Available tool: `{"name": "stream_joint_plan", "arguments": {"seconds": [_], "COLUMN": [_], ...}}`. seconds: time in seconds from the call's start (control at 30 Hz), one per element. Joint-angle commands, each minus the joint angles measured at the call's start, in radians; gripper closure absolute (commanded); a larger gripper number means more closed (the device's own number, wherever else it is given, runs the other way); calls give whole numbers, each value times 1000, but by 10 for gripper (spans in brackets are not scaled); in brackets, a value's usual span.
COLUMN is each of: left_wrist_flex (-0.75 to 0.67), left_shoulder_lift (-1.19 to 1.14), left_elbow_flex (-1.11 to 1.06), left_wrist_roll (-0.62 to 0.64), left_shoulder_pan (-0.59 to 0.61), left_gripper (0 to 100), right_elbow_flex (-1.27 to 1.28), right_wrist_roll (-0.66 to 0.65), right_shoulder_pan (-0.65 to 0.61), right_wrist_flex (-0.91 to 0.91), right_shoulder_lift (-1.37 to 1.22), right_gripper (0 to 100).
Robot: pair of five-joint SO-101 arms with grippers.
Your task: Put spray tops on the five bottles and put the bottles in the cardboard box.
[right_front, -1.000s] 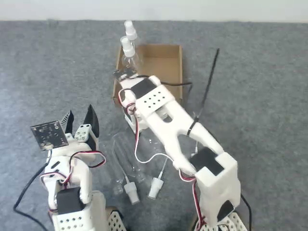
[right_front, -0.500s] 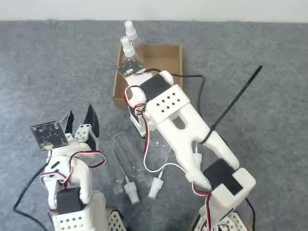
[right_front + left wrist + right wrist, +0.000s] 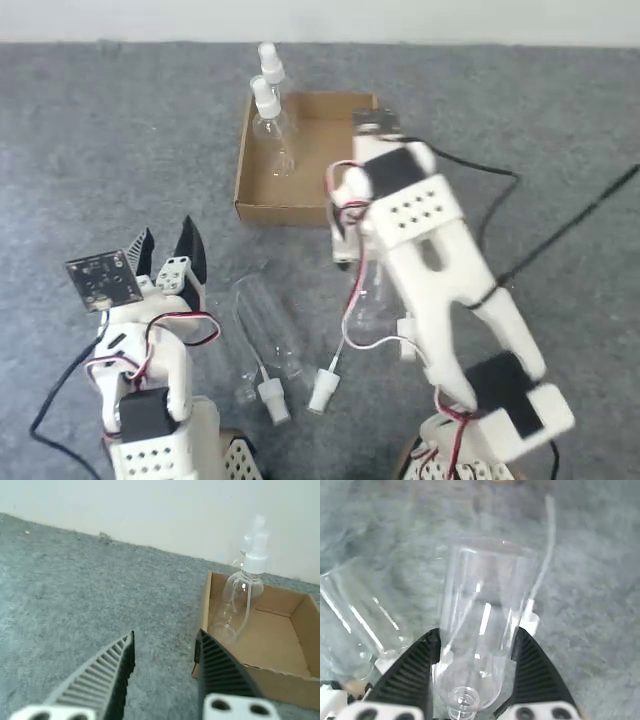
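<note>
Right gripper (image 3: 476, 634): clamped on uncapped bottle (image 3: 485, 580), held above carpet short of box (image 3: 300, 210); long axis across fingers, neck toward robot's base. Spray top (image 3: 323, 386): lying beside, between arms. Left gripper (image 3: 165, 650): agape, unladen.

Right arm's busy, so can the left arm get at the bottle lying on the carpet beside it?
Probably yes. The left gripper is open and holds nothing, and the lying bottle sits beside it on carpet with nothing between them. The right gripper holds an uncapped bottle off to the side.
</note>
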State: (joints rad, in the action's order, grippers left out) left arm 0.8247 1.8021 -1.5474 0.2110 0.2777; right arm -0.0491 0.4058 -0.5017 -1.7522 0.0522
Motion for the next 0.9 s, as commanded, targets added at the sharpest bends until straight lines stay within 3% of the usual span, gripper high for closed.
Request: {"name": "stream_joint_plan", "arguments": {"seconds": [0.0, 0.43, 0.67, 0.87], "left_wrist_flex": [-37, -41, 75, 84], "left_shoulder_lift": [17, 17, 17, 17], "left_elbow_flex": [13, 30, 13, -13], "left_wrist_roll": [-11, -11, -2, -2], "left_shoulder_pan": [3, 3, 3, 5], "left_gripper": [816, 816, 816, 816], "right_elbow_flex": [31, 212, 316, 451], "right_wrist_roll": [17, 21, 25, 204], "right_shoulder_pan": [90, 403, 556, 634], "right_wrist_flex": [-36, -33, 101, 251], "right_shoulder_lift": [130, 300, 328, 361], "right_gripper": [979, 979, 979, 979]}}
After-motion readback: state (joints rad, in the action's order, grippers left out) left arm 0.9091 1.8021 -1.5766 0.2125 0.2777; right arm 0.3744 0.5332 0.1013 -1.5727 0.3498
